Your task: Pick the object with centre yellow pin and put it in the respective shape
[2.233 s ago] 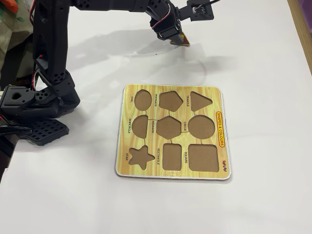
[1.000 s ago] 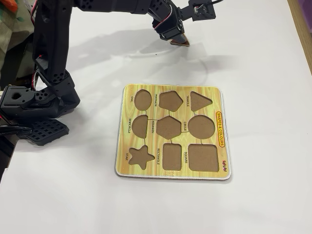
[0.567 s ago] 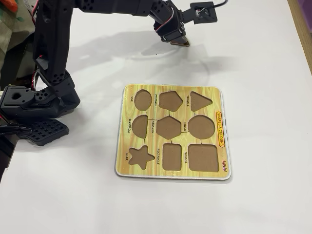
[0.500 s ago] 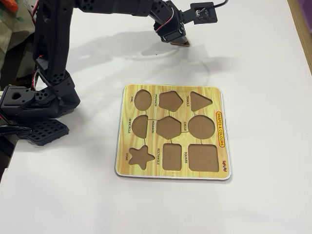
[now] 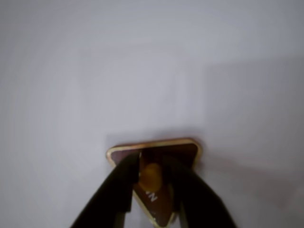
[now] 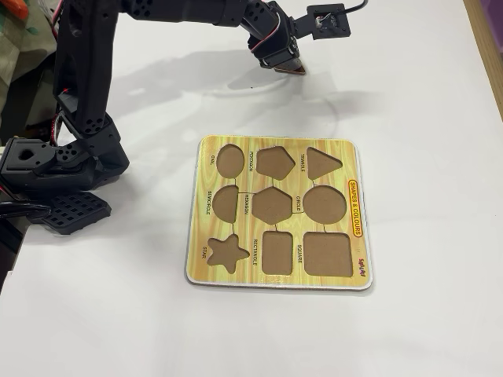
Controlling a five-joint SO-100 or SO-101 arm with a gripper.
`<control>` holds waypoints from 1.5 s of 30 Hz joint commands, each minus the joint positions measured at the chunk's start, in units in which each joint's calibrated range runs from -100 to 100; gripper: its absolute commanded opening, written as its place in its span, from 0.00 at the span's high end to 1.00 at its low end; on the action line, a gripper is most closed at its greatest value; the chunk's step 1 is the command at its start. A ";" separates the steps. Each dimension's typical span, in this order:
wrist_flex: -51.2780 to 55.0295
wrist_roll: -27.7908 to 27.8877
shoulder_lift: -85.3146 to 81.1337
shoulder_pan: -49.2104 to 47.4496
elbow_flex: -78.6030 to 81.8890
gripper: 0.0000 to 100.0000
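pincer (image 5: 154, 183): two black fingers clenched on the little yellow knob of the triangle piece, coming in from the bottom edge of the wrist view. In the fixed view the pincer (image 6: 289, 66) is near the table's far edge, above the board.

triangle piece (image 5: 153, 164): maroon-brown with a pale rim, held by its knob. One straight side faces away from the camera and a point comes back between the fingers. A bit of pale lettering shows, too blurry to read. In the fixed view only a small brown sliver (image 6: 295, 69) pokes out under the fingertips. Can't tell for sure if it's touching the table or just off it.

triangle recess (image 6: 322, 162): far right corner of the puzzle board, empty, brown bottom showing. Well apart from the held piece, on the near side of it.

puzzle board (image 6: 277, 276): yellow wood grain, lying flat around the middle of the table, all nine recesses open. The pentagon recess (image 6: 273, 162) sits just left of the triangle one and the round recess (image 6: 324, 205) is right behind it toward the near edge.

table (image 6: 416, 118): plain white, lots of bare surface to the right of the board and between the board's far edge and the pincer.

arm (image 6: 86, 86): black, base planted at the table's left edge, reaching across the far side. Its shadow falls on the white surface below the pincer.
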 commanded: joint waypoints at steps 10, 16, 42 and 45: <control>7.68 5.54 -2.76 1.99 0.27 0.94; 7.77 8.83 -3.60 5.22 0.27 0.94; 7.85 25.57 -12.97 16.94 2.16 0.93; 7.51 25.31 -16.90 14.79 1.26 0.93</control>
